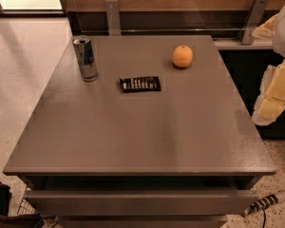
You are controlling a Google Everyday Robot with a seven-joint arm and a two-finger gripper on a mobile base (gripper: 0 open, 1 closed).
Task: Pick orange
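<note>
The orange [182,56] is a small round fruit with a dark stem dimple. It rests on the grey table [133,137], towards the far right of the top. My gripper [270,109] is the cream-coloured part at the right edge of the view. It hangs beyond the table's right side, nearer to me than the orange, apart from it and holding nothing that I can see.
A silver and blue drink can [85,58] stands upright at the far left of the table. A flat black packet [140,84] lies between the can and the orange. A wall rail with metal brackets [112,16] runs behind the table.
</note>
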